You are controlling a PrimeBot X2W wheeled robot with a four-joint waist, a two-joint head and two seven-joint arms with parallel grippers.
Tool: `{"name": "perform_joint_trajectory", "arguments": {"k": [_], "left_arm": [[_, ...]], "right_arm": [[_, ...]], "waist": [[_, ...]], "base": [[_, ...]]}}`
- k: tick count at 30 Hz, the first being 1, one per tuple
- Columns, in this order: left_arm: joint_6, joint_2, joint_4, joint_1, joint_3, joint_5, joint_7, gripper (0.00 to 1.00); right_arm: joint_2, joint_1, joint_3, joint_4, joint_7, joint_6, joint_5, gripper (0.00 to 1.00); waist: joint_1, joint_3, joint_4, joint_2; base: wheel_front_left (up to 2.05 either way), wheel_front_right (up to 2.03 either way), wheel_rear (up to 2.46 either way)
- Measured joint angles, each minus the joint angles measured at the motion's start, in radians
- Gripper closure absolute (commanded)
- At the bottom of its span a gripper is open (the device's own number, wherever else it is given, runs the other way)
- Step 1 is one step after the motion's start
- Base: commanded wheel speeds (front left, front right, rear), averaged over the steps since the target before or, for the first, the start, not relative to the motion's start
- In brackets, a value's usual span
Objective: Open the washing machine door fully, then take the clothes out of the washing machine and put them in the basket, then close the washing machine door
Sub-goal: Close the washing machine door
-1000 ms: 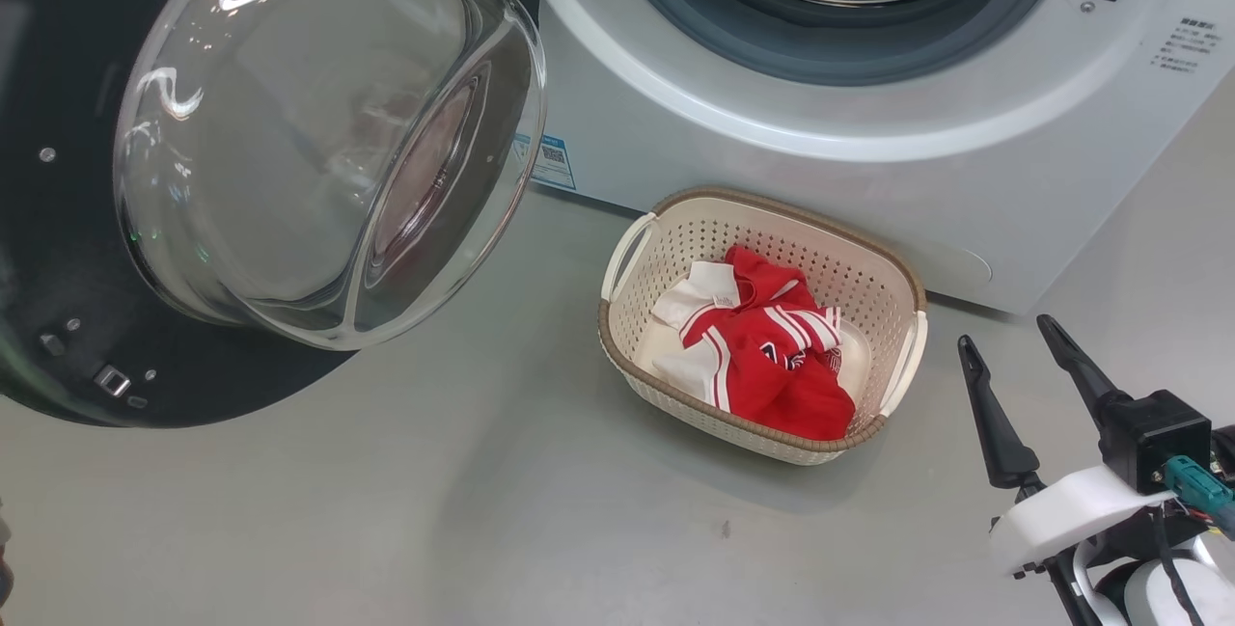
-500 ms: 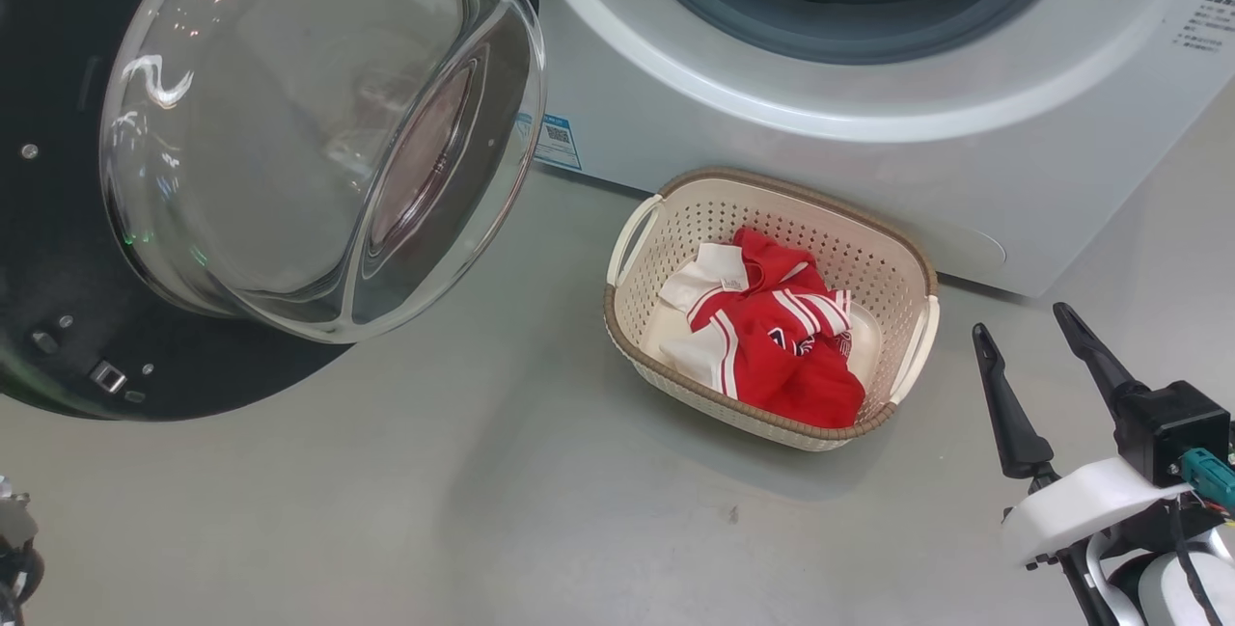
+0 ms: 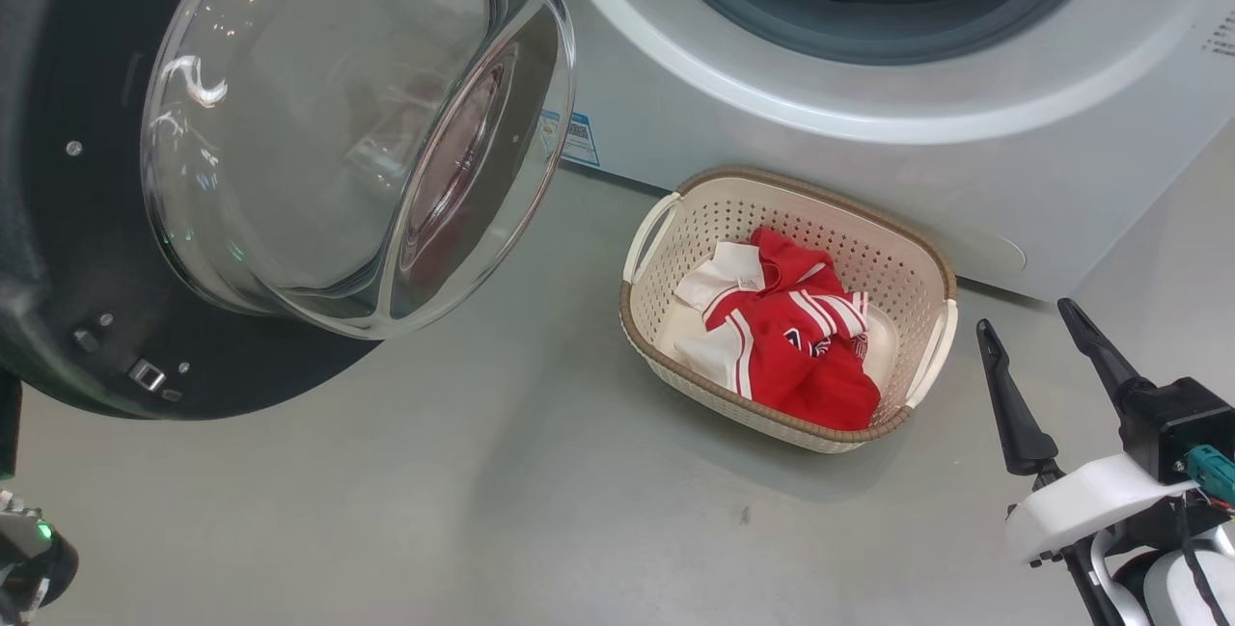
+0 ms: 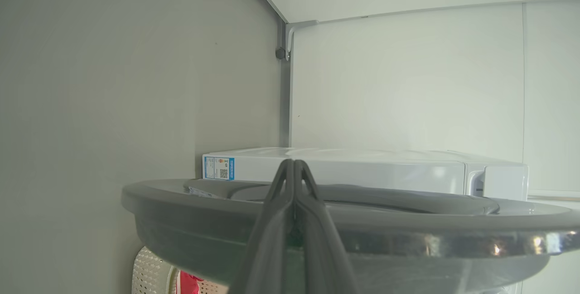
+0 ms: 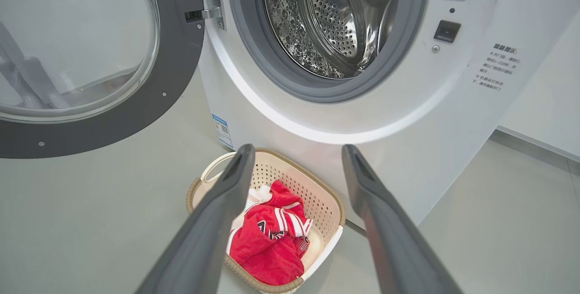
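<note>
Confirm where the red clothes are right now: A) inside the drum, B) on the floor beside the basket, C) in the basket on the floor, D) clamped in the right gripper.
C: the clothes lie bunched inside the basket by the washing machine, and the right gripper stands open beside it, holding nothing.

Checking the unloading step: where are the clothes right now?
In the head view the clothes lie inside the basket on the floor, just before the washing machine.

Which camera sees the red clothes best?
The head view: the clothes lie uncovered in the basket. In the right wrist view the right gripper hides one edge of them. The left wrist view catches just a red sliver past the washing machine door.
</note>
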Motion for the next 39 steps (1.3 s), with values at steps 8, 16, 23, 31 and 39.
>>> {"name": "perform_joint_trajectory", "arguments": {"k": [8,16,23,31,39], "left_arm": [[-0.009,-0.024,-0.016,0.000,-0.012,-0.033,0.132,1.00],[-0.010,-0.029,-0.046,0.007,-0.025,-0.069,0.244,1.00],[-0.010,-0.026,-0.170,0.053,0.005,-0.058,0.315,1.00],[-0.010,-0.062,-0.300,0.127,0.038,-0.050,0.376,1.00],[-0.010,-0.124,-0.403,0.226,0.044,-0.010,0.415,1.00]], "right_arm": [[0.000,0.000,0.000,0.000,0.000,0.000,0.002,0.00],[0.000,0.000,0.001,0.000,0.000,0.000,0.003,0.00],[0.012,-0.001,0.011,0.000,-0.002,-0.001,0.003,0.00],[0.039,-0.009,0.016,0.004,-0.027,-0.005,0.012,0.00],[0.063,-0.027,0.035,0.018,-0.046,-0.004,0.020,0.00]], "waist": [[0.0000,-0.006,0.010,0.0000],[0.0000,-0.012,0.013,0.0000],[0.0000,-0.020,-0.002,0.0000],[0.0000,-0.027,-0.037,0.0000],[0.0000,-0.033,-0.086,0.0000]], "base": [[0.00,0.00,0.00],[0.00,0.00,0.00],[0.00,0.00,0.00],[0.00,0.00,0.00],[0.00,0.00,0.00]]}}
